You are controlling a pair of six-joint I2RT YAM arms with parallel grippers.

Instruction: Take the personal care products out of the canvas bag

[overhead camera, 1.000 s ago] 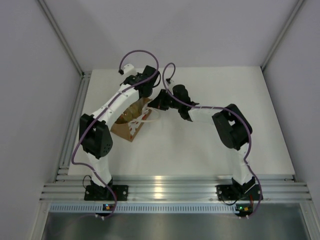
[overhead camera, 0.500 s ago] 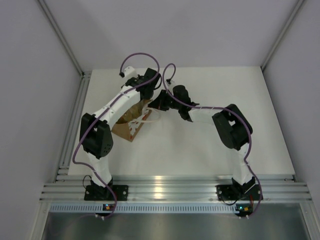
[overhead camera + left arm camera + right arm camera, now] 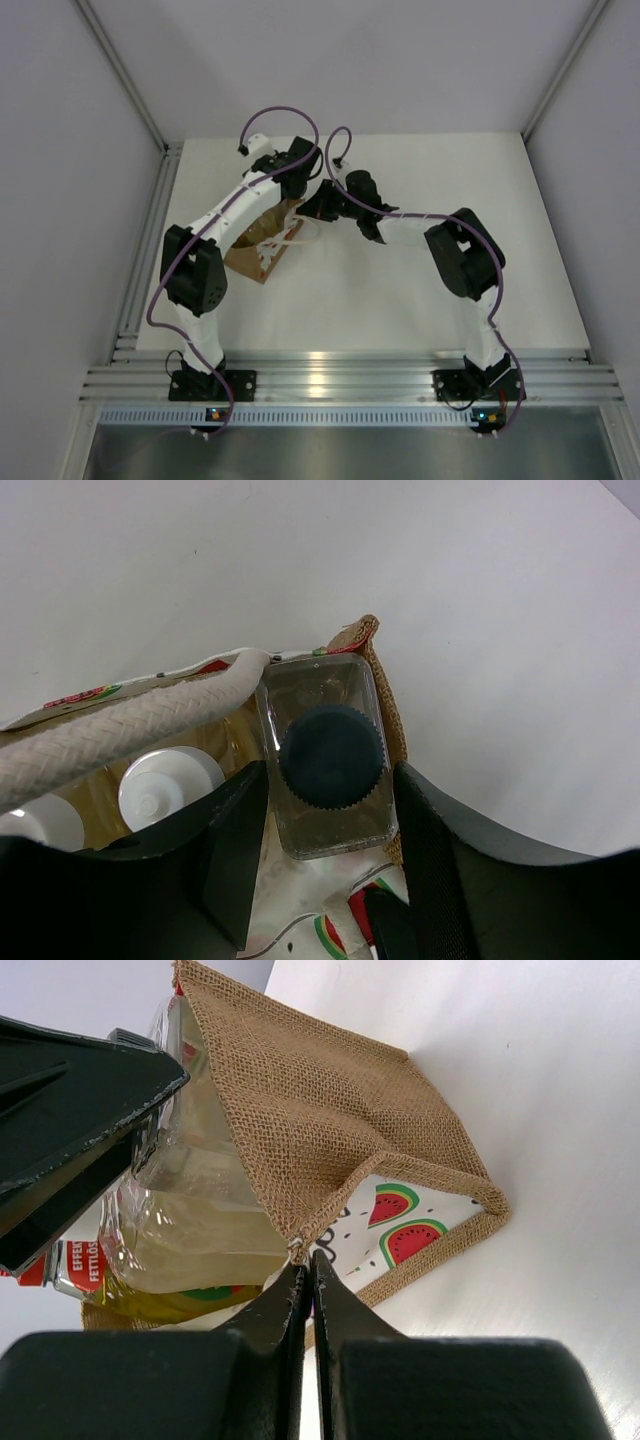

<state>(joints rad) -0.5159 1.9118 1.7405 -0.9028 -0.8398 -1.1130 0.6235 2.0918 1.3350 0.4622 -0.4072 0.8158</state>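
The canvas bag (image 3: 250,262) stands at the table's left middle, under both wrists. Looking down in the left wrist view, the clear squarish bottle (image 3: 320,695) with its dark round cap stands in the bag's corner (image 3: 385,690). My left gripper (image 3: 330,780) straddles it, pads against its two sides. Two white caps (image 3: 168,785) show deeper inside, beside the rope handle (image 3: 130,730). My right gripper (image 3: 308,1270) is shut on the bag's burlap rim (image 3: 320,1110). Past that rim the clear bottle (image 3: 200,1220) shows pale yellow liquid.
The bag's white panel carries watermelon prints (image 3: 405,1235). A bottle with a red and white label (image 3: 85,1265) lies low in the bag. Grey walls close off the white table (image 3: 450,180) on the left, right and back, and a metal rail (image 3: 340,375) runs along the near edge.
The left wrist has shifted slightly over the bag and its jaws have narrowed. The right arm and the bag have not visibly moved.
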